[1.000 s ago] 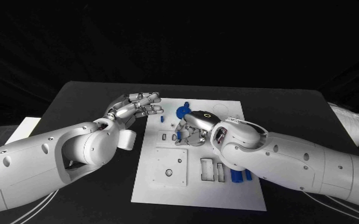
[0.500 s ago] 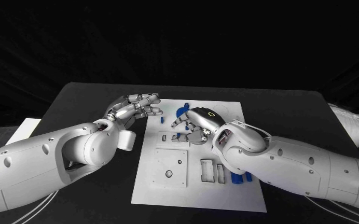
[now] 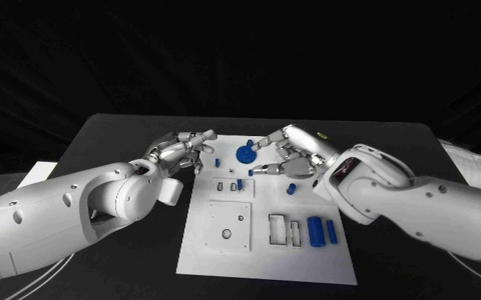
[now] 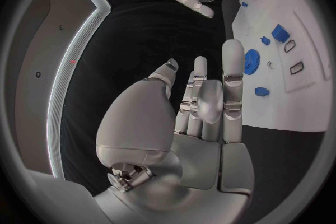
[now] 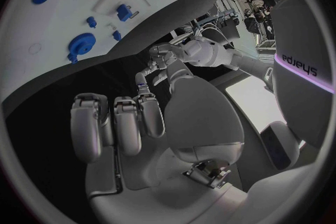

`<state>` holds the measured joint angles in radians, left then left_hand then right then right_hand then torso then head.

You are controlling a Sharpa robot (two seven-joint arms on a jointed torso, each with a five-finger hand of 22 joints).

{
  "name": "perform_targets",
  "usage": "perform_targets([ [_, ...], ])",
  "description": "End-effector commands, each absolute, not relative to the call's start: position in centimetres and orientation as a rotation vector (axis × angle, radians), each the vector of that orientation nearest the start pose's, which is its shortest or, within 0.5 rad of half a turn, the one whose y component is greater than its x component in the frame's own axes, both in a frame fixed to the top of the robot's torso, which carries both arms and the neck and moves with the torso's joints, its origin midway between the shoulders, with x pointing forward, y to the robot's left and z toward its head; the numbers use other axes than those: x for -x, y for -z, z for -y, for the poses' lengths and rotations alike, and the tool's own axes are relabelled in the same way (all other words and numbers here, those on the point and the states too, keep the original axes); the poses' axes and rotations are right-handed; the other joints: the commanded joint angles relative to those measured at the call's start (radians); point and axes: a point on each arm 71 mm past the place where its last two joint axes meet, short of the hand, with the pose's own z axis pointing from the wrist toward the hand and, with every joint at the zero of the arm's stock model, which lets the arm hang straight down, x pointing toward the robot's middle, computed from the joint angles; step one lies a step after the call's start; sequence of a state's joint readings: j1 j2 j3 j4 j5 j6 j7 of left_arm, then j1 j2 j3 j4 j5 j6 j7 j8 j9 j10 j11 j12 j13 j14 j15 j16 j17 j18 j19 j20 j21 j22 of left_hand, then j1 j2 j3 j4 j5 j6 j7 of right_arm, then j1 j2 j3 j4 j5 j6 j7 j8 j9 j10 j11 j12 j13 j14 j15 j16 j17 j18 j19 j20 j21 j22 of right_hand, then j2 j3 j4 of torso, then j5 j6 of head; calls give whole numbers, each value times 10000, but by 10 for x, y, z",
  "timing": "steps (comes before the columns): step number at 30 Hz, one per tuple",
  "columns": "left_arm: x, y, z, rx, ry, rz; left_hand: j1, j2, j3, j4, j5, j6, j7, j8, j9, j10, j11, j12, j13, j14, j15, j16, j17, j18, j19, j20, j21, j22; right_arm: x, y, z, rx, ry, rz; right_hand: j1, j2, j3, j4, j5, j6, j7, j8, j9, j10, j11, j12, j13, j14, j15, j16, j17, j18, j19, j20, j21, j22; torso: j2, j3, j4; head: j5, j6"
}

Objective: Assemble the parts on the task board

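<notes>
A robotics laboratory or test cell. A black table (image 3: 120,130) stands before a black backdrop and carries a white task board (image 3: 301,258) with machined slots and small blue parts (image 3: 317,231). Two white robot arms reach over it. The wrist views show pale wall panels and equipment racks beyond.

black table (image 3: 120,133) | white sheet (image 3: 38,169) at its left edge

My black table (image 3: 120,133) carried white task board (image 3: 265,262) at middle, reaching toward near edge. White sheet (image 3: 38,169) lay off left edge.
</notes>
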<state>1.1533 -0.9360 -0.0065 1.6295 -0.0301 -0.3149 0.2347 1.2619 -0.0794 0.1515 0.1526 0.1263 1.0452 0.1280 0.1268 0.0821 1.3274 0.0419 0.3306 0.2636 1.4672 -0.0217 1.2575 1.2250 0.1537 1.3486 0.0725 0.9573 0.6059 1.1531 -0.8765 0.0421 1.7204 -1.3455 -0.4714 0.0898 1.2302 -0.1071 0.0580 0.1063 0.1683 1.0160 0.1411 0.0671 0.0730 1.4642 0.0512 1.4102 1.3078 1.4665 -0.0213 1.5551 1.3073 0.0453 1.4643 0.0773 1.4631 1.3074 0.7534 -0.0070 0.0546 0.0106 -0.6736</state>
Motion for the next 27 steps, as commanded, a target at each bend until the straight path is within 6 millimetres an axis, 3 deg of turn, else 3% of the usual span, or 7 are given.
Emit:
perform_targets([
  [1,-468,197,-216,10226,12227,-19443,-278,181,-157,334,-16,236,-105,439,166,-139,-118,1198,967,420,-192,760,825,-132,-14,-83,700,804,-451,130,178,-494,-11160,-14460,168,73,-85,16,91,-15,-5,56,21,124,50,-74,1565,948,33,-69,2254,57,54,78,-75,232,-168,95,-97,114,-20],
  [5,-475,195,-213,8355,10075,-21513,-503,143,-540,790,19,39,-186,1006,417,-935,-210,3017,2496,680,-305,1785,1954,-336,283,-123,1687,2123,-461,118,204,-1394,-10814,-14283,220,127,-105,18,165,0,-11,64,27,119,44,-85,1556,941,27,-86,2228,61,45,74,-87,211,-260,135,-120,139,-56],
  [9,-487,186,-208,6301,7520,-22607,-769,172,-1114,1365,-24,37,-423,2080,965,-592,-328,6537,5845,1036,-339,3133,3457,-710,1006,-292,3589,5001,-471,111,227,-2002,-10322,-14139,238,177,-120,32,192,11,-15,68,31,101,40,-118,1533,929,23,-116,2179,73,22,70,-116,155,-344,204,-160,223,-104],
  [11,-493,182,-205,5469,6598,-22827,-1070,317,-1386,1261,-21,-81,-438,2453,1199,-543,-416,7195,6485,1036,-414,3133,3457,-821,1149,-279,3949,5565,-474,111,234,-2134,-10129,-14158,148,264,-197,138,170,-3,-12,59,30,30,41,-245,1449,898,21,-192,2060,107,-49,67,-203,-10,-375,226,-173,258,-122],
  [20,-512,171,-176,2079,3805,-23309,-1198,690,-2304,1378,-331,-734,-604,4075,2348,-653,-479,8145,7412,1036,-493,3133,3457,-820,1181,-371,4005,5692,-484,111,252,-2396,-9505,-14219,199,323,-274,162,264,-5,-18,57,33,-9,34,-321,1395,877,14,-246,1980,126,-89,60,-259,-105,-453,337,-255,402,-240],
  [23,-516,170,-167,1504,3399,-23357,-1309,840,-2574,1376,-642,-822,-729,4744,2911,-505,-570,8450,7741,1036,-579,3133,3457,-880,1275,-430,4202,6045,-485,111,254,-2434,-9436,-14236,233,334,-296,156,313,-4,-19,57,35,-9,32,-323,1391,876,11,-251,1974,127,-90,57,-265,-109,-466,356,-256,420,-277],
  [27,-520,170,-159,1133,3120,-23324,-1404,883,-2877,1394,-743,-1072,-778,5210,3392,-399,-626,8659,7976,1036,-611,3133,3457,-925,1339,-479,4357,6326,-485,111,255,-2463,-9386,-14264,267,343,-321,149,366,0,-22,59,37,-2,29,-314,1395,876,8,-254,1971,126,-88,54,-267,-108,-469,361,-252,439,-298],
])
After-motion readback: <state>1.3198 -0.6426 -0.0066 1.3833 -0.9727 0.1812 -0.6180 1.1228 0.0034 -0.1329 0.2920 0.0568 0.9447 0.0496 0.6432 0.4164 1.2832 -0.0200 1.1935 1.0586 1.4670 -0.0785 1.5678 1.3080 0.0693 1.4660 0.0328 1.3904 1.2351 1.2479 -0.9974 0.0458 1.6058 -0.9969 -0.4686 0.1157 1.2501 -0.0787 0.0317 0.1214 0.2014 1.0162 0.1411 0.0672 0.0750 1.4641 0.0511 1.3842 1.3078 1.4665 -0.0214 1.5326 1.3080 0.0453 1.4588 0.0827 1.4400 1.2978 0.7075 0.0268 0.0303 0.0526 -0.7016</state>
